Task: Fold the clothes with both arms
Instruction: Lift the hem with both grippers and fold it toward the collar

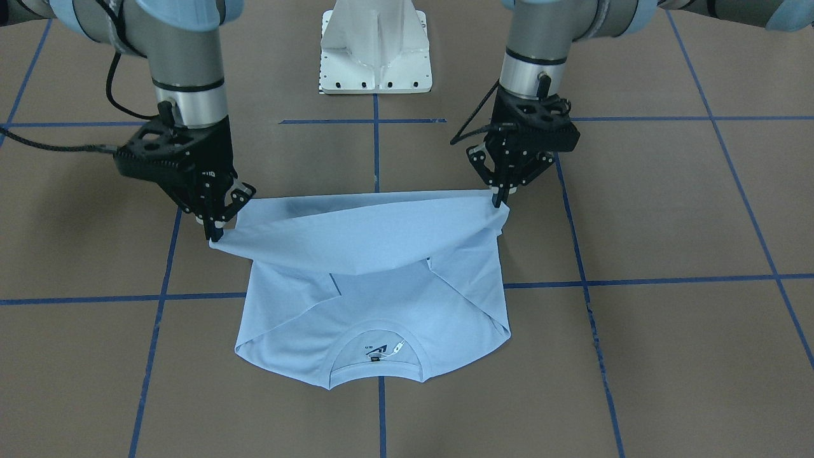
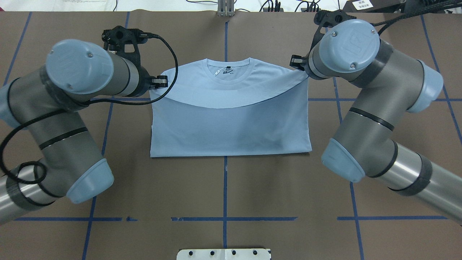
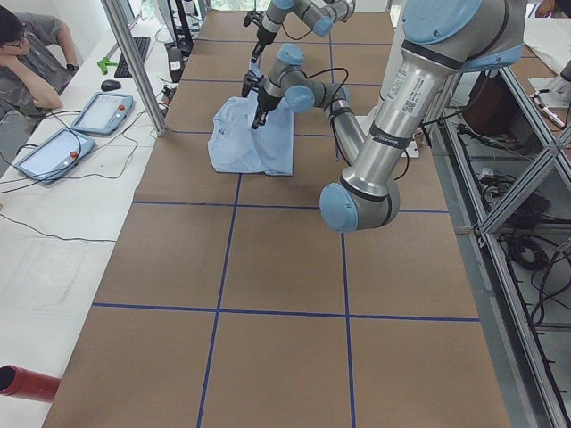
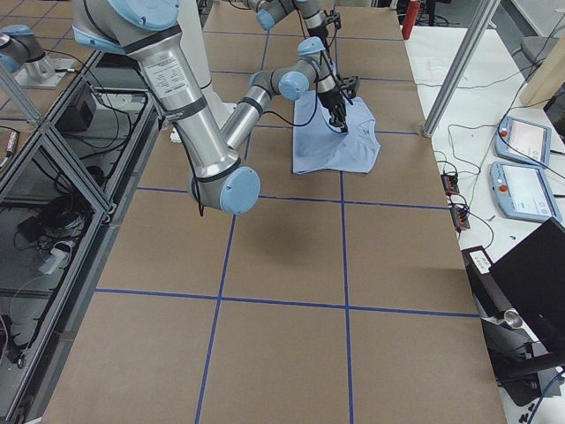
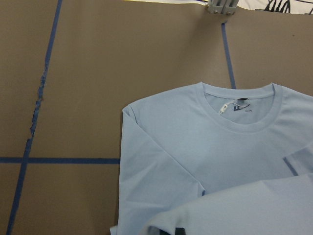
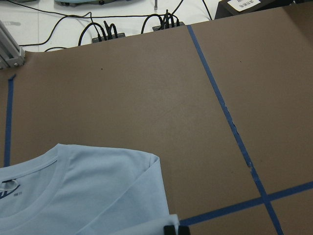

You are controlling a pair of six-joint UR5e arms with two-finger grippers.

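exterior front-facing view: shirt half folded, bottom edge up in the air

nearest the camera is the collar (image 1: 376,372) of the light blue t-shirt (image 1: 375,305), with the neck label (image 1: 375,359) showing inside it. the shirt lies in the middle of the bench (image 1: 636,356). a bit further back, both sides of the shirt are already folded in over the body. past that, the bottom edge is lifted off the bench. the left gripper (image 1: 500,198) is pinched tight on one bottom corner and the right gripper (image 1: 216,233) is pinched tight on the other. the cloth hangs in a soft curve between them.

so i think the job is about half done. the bottom edge has to be laid down by the collar, and then both grippers must let go. one more fold may be needed after that.

the bench is brown, with blue tape lines (image 1: 636,280) making big squares. behind the grippers stands the white base (image 1: 375,48). off to the side, a person (image 3: 31,62) sits at a white desk (image 3: 53,223) with two screens (image 3: 103,111).
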